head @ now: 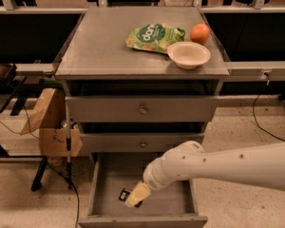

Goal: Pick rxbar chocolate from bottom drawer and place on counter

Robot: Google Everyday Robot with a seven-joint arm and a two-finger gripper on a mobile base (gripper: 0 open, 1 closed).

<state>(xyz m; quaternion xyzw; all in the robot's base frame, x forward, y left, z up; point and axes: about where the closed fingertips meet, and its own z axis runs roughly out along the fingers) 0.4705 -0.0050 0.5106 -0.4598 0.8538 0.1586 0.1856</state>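
Note:
The bottom drawer (107, 201) stands pulled open, its grey floor showing. The rxbar chocolate (125, 194), a small dark bar with pale markings, lies on the drawer floor left of centre. My gripper (136, 197) reaches down into the drawer from the right on a white arm; its pale fingertips (138, 193) sit right on the bar and cover its right part. The counter (99, 46) is the grey top of the cabinet, above the two shut drawers.
On the counter sit a green snack bag (154, 36), a white bowl (189, 54) and an orange (200, 33), all towards the right. A brown paper bag and cardboard (50, 122) hang on a stand left of the cabinet, with cables on the floor.

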